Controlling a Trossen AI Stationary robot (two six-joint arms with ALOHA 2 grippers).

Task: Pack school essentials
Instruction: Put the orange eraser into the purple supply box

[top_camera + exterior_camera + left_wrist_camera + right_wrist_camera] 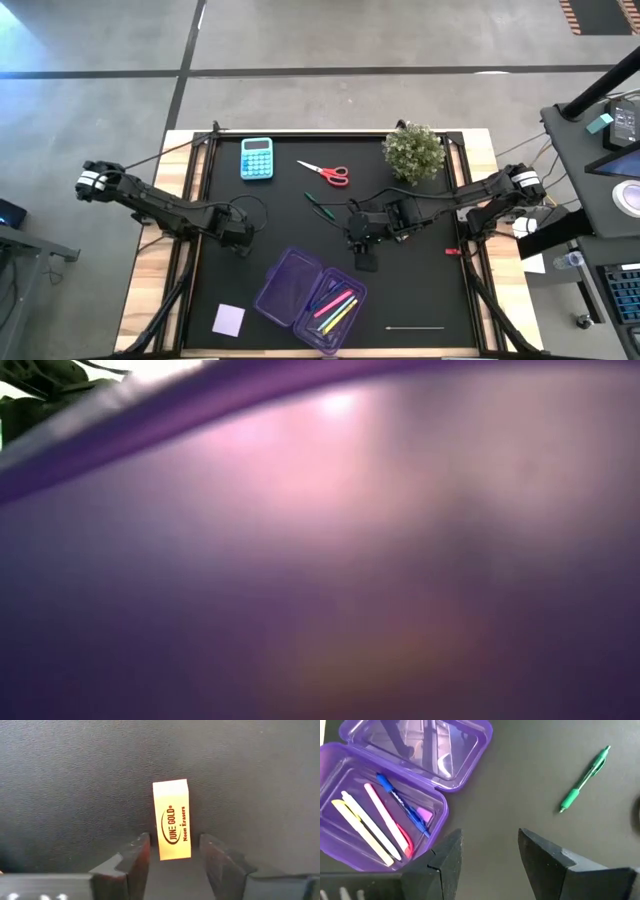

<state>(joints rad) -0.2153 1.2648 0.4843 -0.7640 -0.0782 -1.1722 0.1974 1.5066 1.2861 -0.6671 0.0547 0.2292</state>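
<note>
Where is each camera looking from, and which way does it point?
High view: above the table, looking down; both arms, the purple case, scissors.
Low view: at table height, filled by the case wall; no arm visible.
Left wrist view: looks past the left gripper jaws, open around an eraser.
Right wrist view: past the right gripper open jaws at the case and green pen.
Shared: high and right wrist views both show the case.

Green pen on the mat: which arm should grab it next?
Right, probably. The right claw is open and empty, with the green pen lying loose on the mat just ahead. The left claw is open around the yellow eraser, so it is occupied.
</note>
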